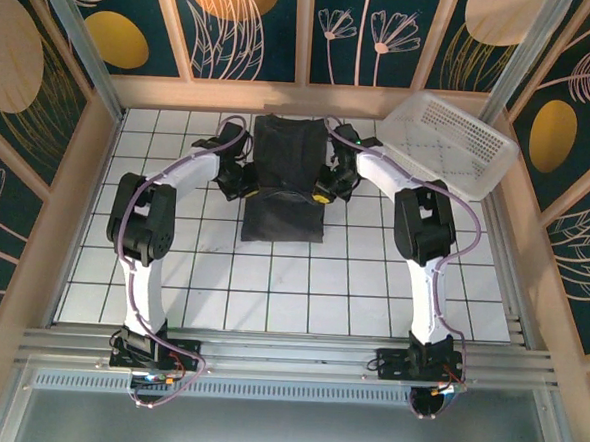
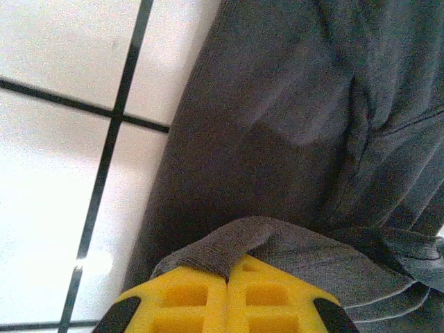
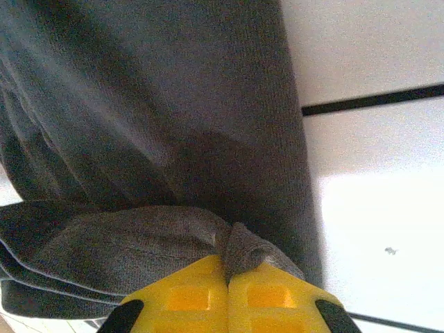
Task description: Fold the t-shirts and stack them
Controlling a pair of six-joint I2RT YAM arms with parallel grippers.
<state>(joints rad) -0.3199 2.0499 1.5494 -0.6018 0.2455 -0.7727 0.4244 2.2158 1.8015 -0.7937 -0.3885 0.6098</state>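
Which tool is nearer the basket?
Right. The right tool pinches the shirt at its right edge, on the side toward the basket. The left tool pinches the opposite edge, with the shirt between it and the basket.

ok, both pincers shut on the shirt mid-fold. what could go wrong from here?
Left pincer and right pincer each pinch just a small bunch of shirt at the tips; it may slip out under pull.
Several layers lie beside both grips; catching only some would skew the fold.
The tilted basket sits close to the right arm; a wide swing might bump it.
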